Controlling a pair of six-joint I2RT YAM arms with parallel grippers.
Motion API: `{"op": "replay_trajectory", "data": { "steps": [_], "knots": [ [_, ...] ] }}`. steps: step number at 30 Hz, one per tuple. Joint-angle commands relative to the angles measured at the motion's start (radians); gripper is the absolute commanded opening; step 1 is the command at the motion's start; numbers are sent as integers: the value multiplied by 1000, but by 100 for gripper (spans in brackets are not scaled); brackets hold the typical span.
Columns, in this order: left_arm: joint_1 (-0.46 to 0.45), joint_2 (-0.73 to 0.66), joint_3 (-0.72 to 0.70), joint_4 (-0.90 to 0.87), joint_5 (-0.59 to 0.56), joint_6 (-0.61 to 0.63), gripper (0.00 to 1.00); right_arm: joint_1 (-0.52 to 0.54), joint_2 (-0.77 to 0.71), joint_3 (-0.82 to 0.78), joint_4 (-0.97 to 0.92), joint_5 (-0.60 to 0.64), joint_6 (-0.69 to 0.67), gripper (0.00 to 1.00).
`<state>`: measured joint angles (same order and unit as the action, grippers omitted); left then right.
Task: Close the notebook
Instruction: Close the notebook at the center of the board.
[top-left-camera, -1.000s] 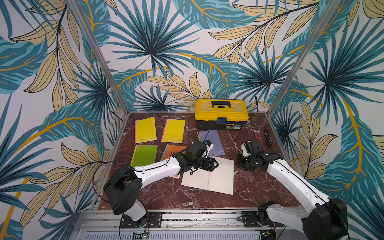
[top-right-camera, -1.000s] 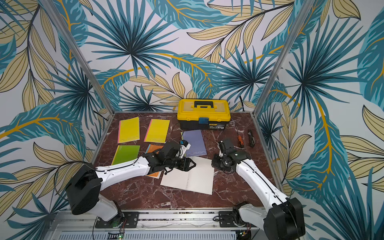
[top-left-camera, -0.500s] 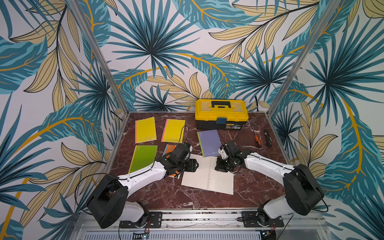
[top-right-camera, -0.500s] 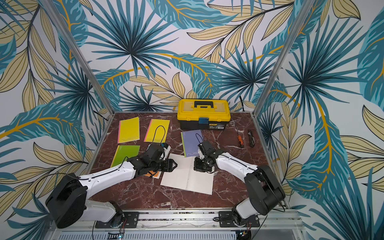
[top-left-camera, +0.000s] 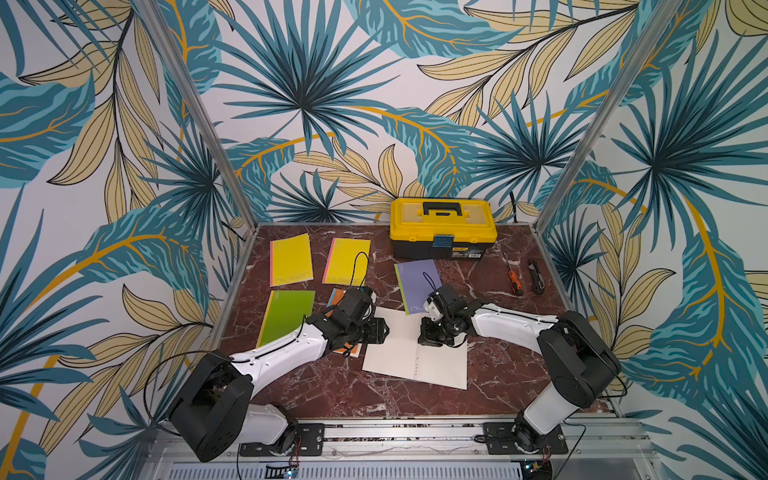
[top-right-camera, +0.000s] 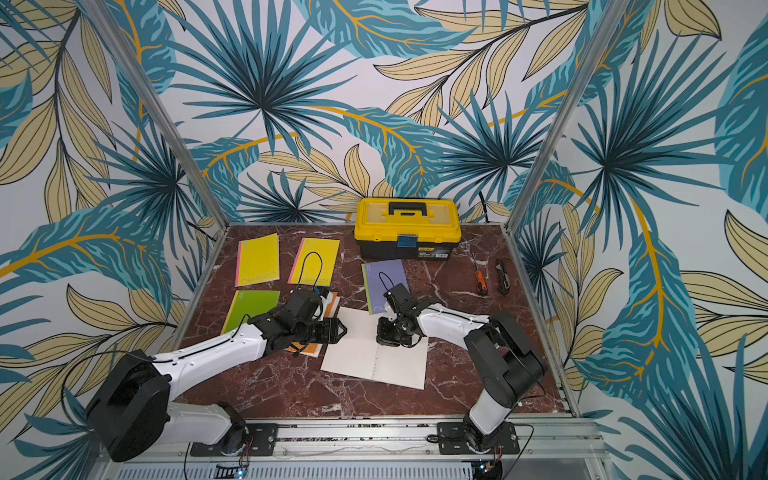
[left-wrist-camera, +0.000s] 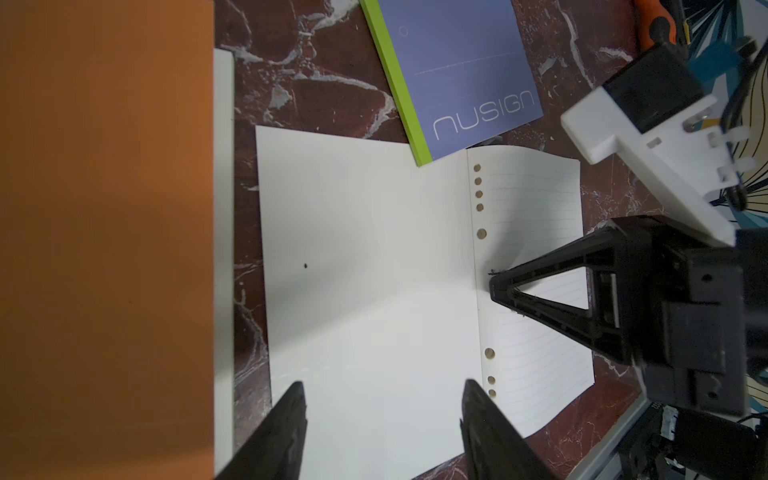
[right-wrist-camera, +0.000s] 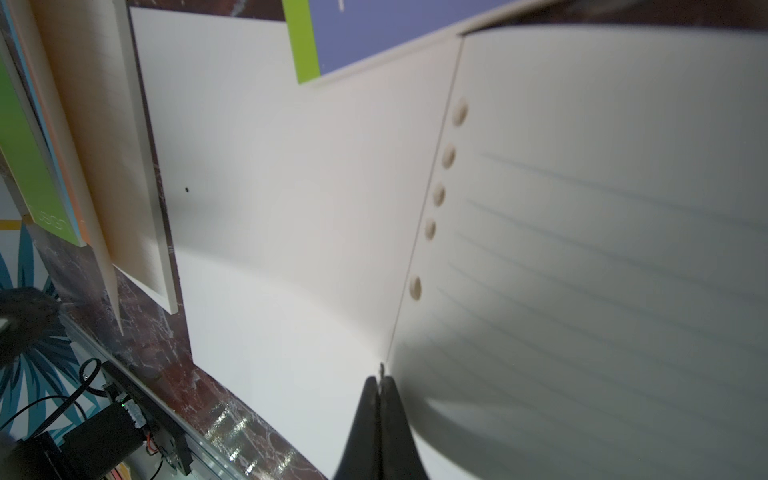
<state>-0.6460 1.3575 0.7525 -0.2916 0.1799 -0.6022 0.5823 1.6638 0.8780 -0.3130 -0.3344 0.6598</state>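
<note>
An open notebook (top-left-camera: 392, 353) is lying flat, pages up, on the marble table (top-left-camera: 332, 390), near its middle. The right gripper (left-wrist-camera: 495, 284), fingers pressed together, is touching the lined right-hand page beside the punched holes. The left gripper (left-wrist-camera: 383, 392), fingers standing apart and holding nothing, is hanging over the blank left page, just right of an orange notebook (left-wrist-camera: 104, 232). A purple notebook (top-left-camera: 415, 278) is meeting the open one's far edge. Farther back, a screwdriver (top-left-camera: 512, 280) and a yellow toolbox (top-left-camera: 442, 228) are sitting.
</note>
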Motion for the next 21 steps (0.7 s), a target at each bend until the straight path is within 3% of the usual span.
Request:
{"op": "replay_trajectory", "data": {
  "steps": [1,21],
  "knots": [
    [6,-1,-7,-8,6,-1,61,14,6,-63,-7,7,19,4],
    [7,68,-25,4,-2,-7,61,16,-92,-235,-133,97,14,3]
  ]
}}
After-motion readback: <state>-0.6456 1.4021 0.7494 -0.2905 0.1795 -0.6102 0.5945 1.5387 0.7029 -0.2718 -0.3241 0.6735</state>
